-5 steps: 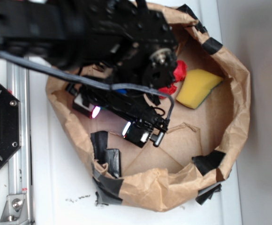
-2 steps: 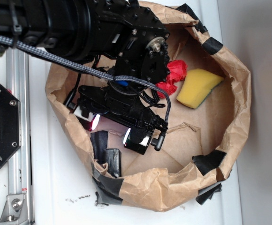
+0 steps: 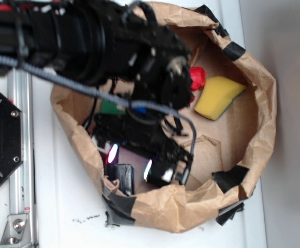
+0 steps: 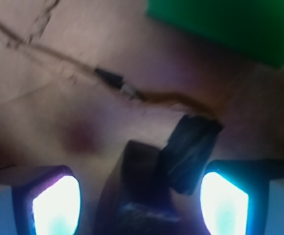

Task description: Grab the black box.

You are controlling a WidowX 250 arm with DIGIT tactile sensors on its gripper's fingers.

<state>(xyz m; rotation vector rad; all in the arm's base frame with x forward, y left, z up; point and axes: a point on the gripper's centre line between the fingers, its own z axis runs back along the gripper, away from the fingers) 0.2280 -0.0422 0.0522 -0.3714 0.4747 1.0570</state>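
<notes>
The black box (image 3: pixel 124 179) lies on the brown paper floor by the near-left wall of the paper enclosure (image 3: pixel 258 119). My gripper (image 3: pixel 130 162) hangs right over it, open, its two lit fingertips (image 3: pixel 112 153) spread apart. In the wrist view the black box (image 4: pixel 138 182) sits in the gap of the gripper (image 4: pixel 140 204), touching neither lit pad. A crinkled black tape strip (image 4: pixel 192 148) leans against its right side. The arm hides little of the box in the exterior view.
A green block (image 4: pixel 230 24) lies beyond the box, partly seen under the arm as the green block (image 3: pixel 110 107). A yellow sponge (image 3: pixel 217 95) and a red object (image 3: pixel 197 76) lie at the far right. Black tape patches (image 3: pixel 229 178) hold the crumpled wall.
The gripper has moved toward the near wall and lower, from the middle of the floor to over the black box. Its fingers stay apart.
</notes>
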